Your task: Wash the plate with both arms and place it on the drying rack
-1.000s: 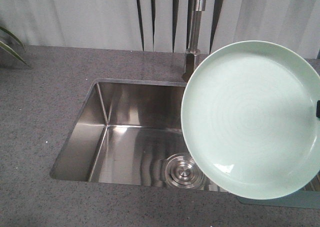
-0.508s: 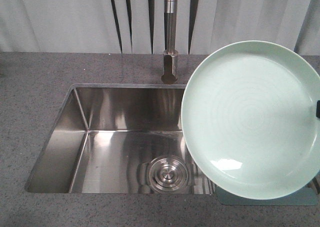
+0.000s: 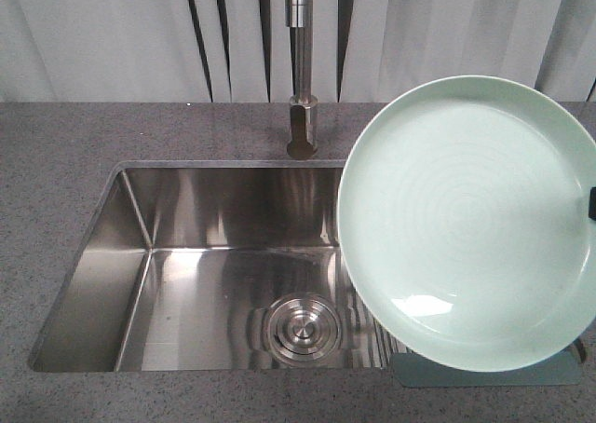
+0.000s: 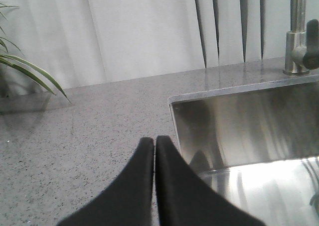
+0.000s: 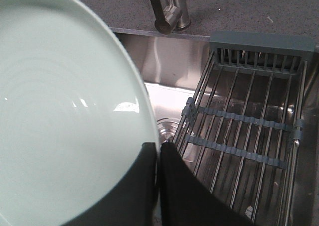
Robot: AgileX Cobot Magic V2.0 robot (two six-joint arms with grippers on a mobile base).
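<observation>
Stock of the moment, as I read it from the console:

- Plate (image 3: pixel 466 223) — held up in the air, face to the front camera, filling the right half of that frame. It hangs over the right end of the sink (image 3: pixel 130 246) and hides most of the rack (image 5: pixel 249 121) below it.
- Right gripper (image 5: pixel 158 151) — pinching the plate's rim at the bottom centre of its own view, one finger on each face.
- Left gripper (image 4: pixel 154 141) — fingers pressed together on nothing, low over the counter (image 4: pixel 75 136) just left of the sink's corner. A plant (image 4: pixel 25 71) shows at upper left.
- Faucet (image 3: pixel 300 69) — top centre, behind the sink; I see no water.
- Drain (image 3: pixel 301 327) — bottom centre of the basin.
- Rack — steel rods across the sink's right part, nothing on it.

Step in hand, by my judgement: washing, not yet racking. To do it well I would carry the plate left, off the rack and under the spout, with its face tipped toward the drain. The rim looks glossy, so I would keep the pinch firm. The left gripper should come in over the sink edge, clear of the faucet.
</observation>
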